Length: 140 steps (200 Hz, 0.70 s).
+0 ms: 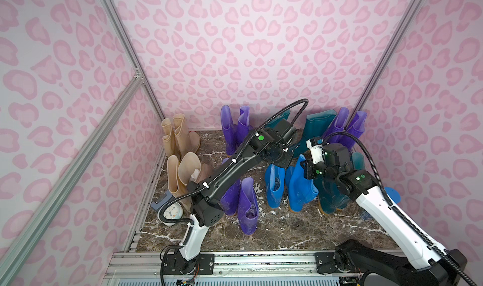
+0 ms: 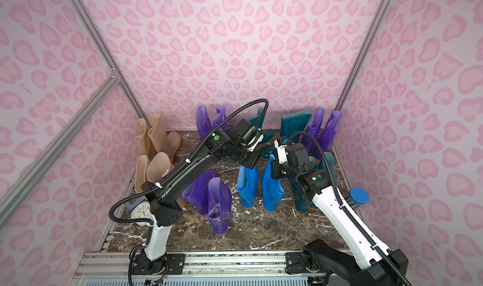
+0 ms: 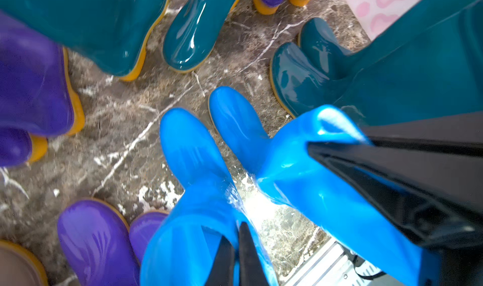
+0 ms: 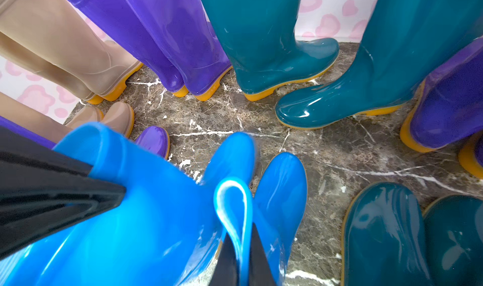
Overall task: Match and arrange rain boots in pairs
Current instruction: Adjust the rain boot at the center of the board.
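Two bright blue rain boots stand side by side mid-floor in both top views, one (image 1: 274,186) to the left of the other (image 1: 302,189). My left gripper (image 3: 236,256) is shut on the shaft wall of the left blue boot (image 3: 193,219), one finger inside the opening. The rim of the right blue boot (image 4: 281,193) is folded and pinched flat where my right gripper (image 4: 241,261) is shut on it. From above, the left gripper (image 1: 281,164) and the right gripper (image 1: 307,170) sit at the boot tops.
Beige boots (image 1: 181,151) stand along the left wall. Purple pairs stand at the back (image 1: 235,128), front (image 1: 247,206) and back right (image 1: 349,125). Teal boots are at the back (image 1: 320,125) and right (image 1: 332,196). An alarm clock (image 1: 173,212) sits front left.
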Available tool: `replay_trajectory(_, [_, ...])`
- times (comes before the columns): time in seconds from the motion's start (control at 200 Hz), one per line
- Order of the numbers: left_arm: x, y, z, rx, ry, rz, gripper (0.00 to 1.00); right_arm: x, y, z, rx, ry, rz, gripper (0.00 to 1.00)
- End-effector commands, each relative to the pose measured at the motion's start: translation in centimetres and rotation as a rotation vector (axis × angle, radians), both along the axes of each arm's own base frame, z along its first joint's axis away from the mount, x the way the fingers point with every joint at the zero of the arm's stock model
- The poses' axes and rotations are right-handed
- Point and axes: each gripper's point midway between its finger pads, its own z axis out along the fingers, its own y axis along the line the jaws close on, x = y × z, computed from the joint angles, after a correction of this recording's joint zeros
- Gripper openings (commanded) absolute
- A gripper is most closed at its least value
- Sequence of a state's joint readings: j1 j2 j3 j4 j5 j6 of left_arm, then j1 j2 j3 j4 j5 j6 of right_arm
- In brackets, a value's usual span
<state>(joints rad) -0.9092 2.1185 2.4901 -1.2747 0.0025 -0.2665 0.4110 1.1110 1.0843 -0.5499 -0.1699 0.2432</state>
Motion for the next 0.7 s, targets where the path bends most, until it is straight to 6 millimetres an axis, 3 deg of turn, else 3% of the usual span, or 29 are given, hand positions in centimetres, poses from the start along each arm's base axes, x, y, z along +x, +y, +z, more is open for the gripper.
replay_trajectory(0.0, [0.2, 0.1, -0.5, 0.049, -0.031, -0.052, 0.02, 1.2, 0.5, 1.5, 0.043, -0.07, -0.004, 0.0])
replay_trajectory(0.265, [2.4, 1.7, -1.3, 0.08, -0.04, 0.103, 0.02, 3.7, -0.4, 2.7, 0.076, -0.114, -0.053, 0.0])
replay_trajectory(0.455, [2.6, 2.4, 0.4, 0.052, -0.066, 0.163, 0.02, 4.4, 2.0, 3.8, 0.16, -0.104, 0.03, 0.0])
replay_trajectory(0.695, [2.5, 2.5, 0.0, 0.057, -0.048, 0.171, 0.02, 3.8, 3.3, 3.2, 0.176, -0.069, 0.076, 0.0])
